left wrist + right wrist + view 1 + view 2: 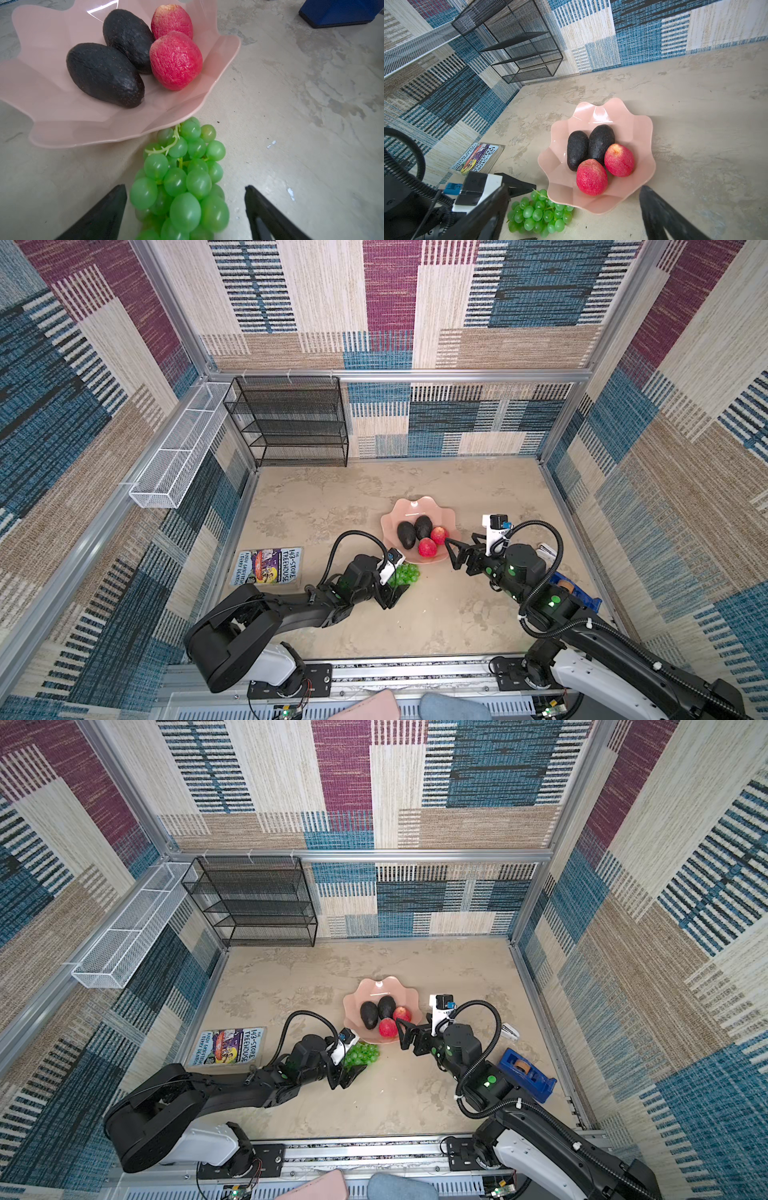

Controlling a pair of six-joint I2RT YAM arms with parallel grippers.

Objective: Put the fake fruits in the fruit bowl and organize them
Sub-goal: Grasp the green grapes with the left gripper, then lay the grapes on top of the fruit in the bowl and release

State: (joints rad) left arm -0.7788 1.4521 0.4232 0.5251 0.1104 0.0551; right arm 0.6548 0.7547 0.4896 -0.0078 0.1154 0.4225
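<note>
Fruit bowl [415,510], pale pink with a scalloped rim, sits mid-bench [332,497] and holds two dark avocados [406,535] side by side, with two red apples [427,548] beside them. The green grapes [405,574] lie outside on the bench, against the bowl's near rim (the only fruit not yet in). The left gripper [185,187] has its fingers spread either side of the grapes, not gripping. The right gripper [451,553] is wide open and empty by the apples.

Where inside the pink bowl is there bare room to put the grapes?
The fruit bowl has bare floor beyond the avocados, toward the far rim, and left of the left avocado. Its near right side is crowded: both apples lie there, close to the open right gripper.
</note>
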